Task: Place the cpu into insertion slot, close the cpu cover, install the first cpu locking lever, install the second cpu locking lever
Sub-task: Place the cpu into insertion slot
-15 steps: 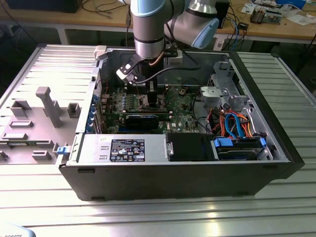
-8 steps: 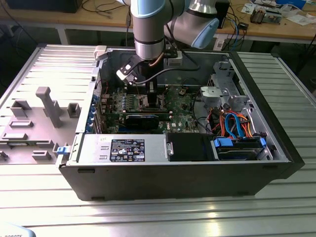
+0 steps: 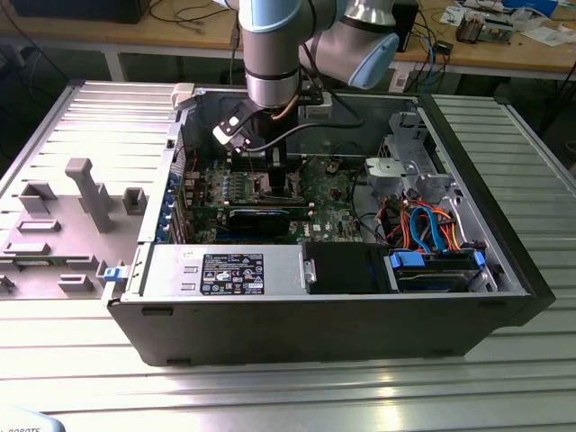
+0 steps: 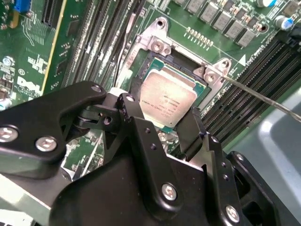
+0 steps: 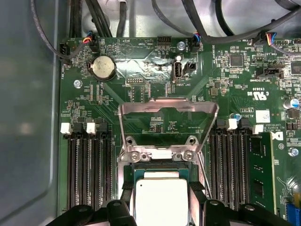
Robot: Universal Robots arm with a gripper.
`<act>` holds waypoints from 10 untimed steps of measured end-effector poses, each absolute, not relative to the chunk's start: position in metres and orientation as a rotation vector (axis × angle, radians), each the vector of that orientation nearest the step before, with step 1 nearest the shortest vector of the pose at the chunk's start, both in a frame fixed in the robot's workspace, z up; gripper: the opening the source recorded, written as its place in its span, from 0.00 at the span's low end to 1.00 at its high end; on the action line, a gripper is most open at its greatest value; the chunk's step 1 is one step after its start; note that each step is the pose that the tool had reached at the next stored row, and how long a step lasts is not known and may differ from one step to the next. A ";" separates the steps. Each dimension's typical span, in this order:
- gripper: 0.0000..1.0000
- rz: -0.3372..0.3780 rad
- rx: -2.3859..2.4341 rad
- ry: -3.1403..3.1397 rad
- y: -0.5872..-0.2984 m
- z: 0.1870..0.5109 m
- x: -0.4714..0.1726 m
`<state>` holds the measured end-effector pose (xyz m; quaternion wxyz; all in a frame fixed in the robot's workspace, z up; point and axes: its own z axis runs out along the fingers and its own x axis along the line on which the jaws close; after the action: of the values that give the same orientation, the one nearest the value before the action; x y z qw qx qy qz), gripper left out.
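While the cpu (image 5: 161, 207) sits at the insertion slot (image 4: 171, 59) on the green circuit board (image 5: 225, 84), I see the gripper (image 5: 161, 192) poised directly over it, bracketing the chip on two opposite sides. I cannot tell whether it clamps the chip or stands free. The cpu cover (image 5: 167, 103) stands raised on its hinge just beside the slot. In the exterior view, the arm (image 3: 270, 54) reaches down into the open computer case (image 3: 315, 333).

A ribbed metal table (image 3: 297, 387) is seen under bright light, reflected along its front. Behind it, a long wooden bench (image 3: 135, 38) on white legs is strewn with cables (image 3: 184, 11) and papers (image 3: 549, 34).
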<state>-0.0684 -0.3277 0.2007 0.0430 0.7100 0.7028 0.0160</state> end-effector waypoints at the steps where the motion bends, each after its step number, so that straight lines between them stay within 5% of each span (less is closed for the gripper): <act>1: 0.54 0.049 2.171 2.149 -0.328 0.200 -0.068; 10: 0.54 0.049 2.166 2.155 -0.328 0.197 -0.069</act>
<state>-0.0693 -0.3283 0.1973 0.0430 0.7081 0.7046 0.0160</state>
